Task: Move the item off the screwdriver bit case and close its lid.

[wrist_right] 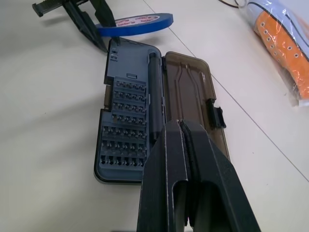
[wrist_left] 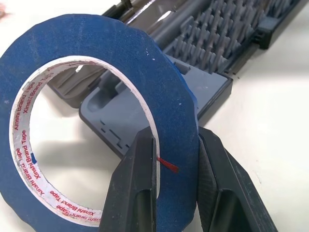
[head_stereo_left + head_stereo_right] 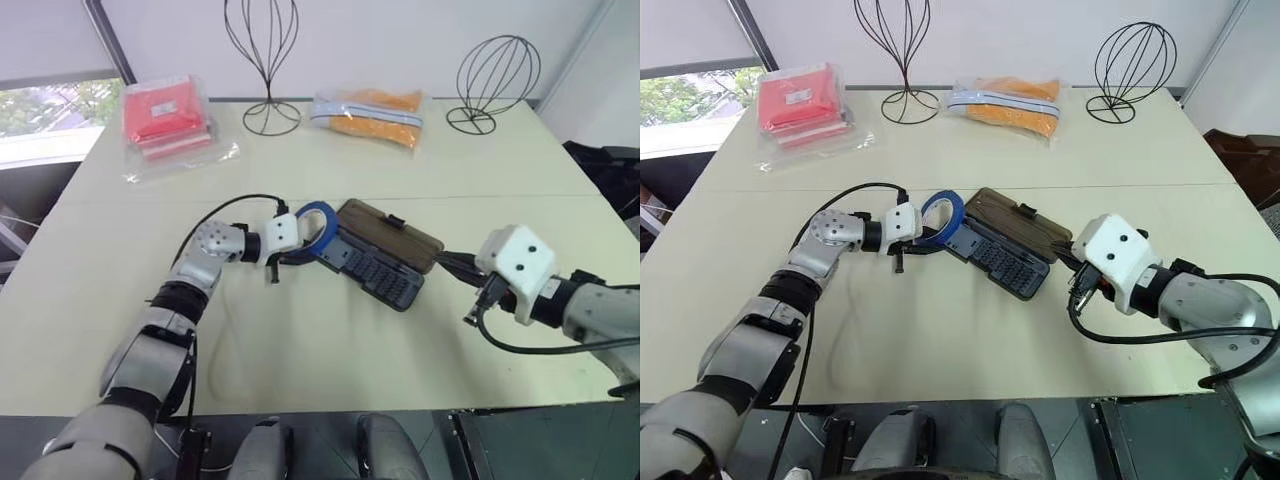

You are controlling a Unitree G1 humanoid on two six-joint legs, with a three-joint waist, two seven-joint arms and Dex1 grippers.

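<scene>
Well above the table (image 3: 330, 350), the right gripper (image 1: 181, 126) has its fingers pressed together, empty, just beside the open bit case (image 1: 126, 130). The left gripper (image 2: 176, 137) pinches the blue tape roll (image 2: 120, 53) by its wall, tilted at the case's left end. The lid (image 1: 188, 92) lies flat behind.

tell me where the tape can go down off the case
Bare table lies between case and near edge, and between the left gripper holding the tape and the red pack. Crowded: case's right end, at the right gripper.
</scene>
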